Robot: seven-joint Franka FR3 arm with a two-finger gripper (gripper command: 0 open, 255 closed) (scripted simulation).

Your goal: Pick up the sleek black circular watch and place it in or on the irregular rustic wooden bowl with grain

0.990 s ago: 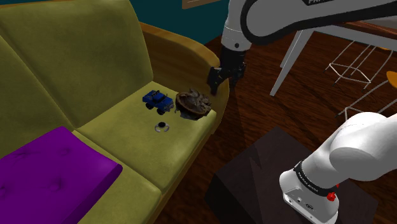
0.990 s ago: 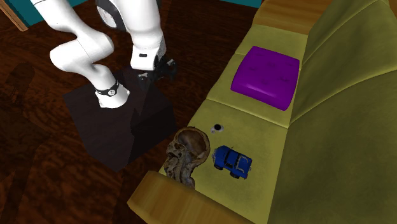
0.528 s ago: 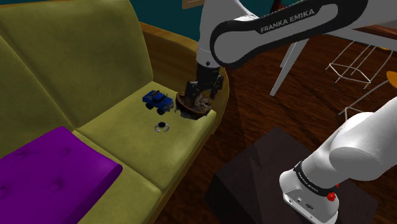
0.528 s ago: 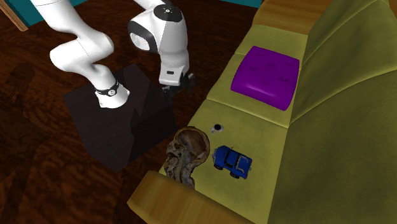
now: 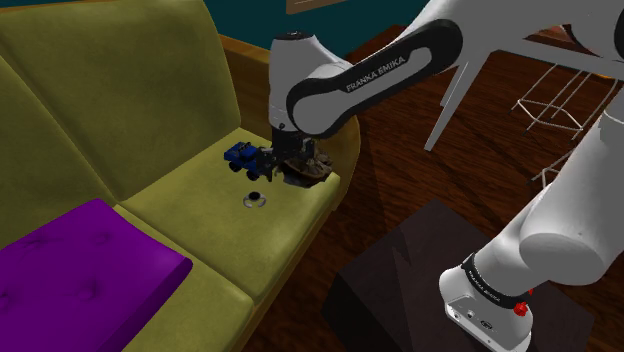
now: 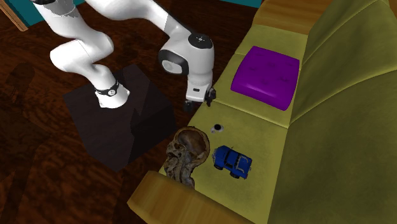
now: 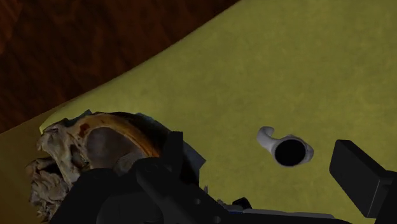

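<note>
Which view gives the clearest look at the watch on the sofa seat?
The wrist view: the watch is close to the camera, its round black face and pale band distinct. In the shoulder and second exterior views the watch is only a tiny dot on the sofa seat.

The sofa (image 5: 190,215) is olive-yellow, its cushion (image 5: 85,265) plain purple; the watch (image 7: 290,152) shows a black face ringed in white; the bowl (image 6: 188,153) is mottled brown and grey, streaked with grain; the toy car (image 6: 232,161) blue; the gripper (image 6: 200,100) black; the floor (image 6: 38,178) dark red-brown wood.
</note>
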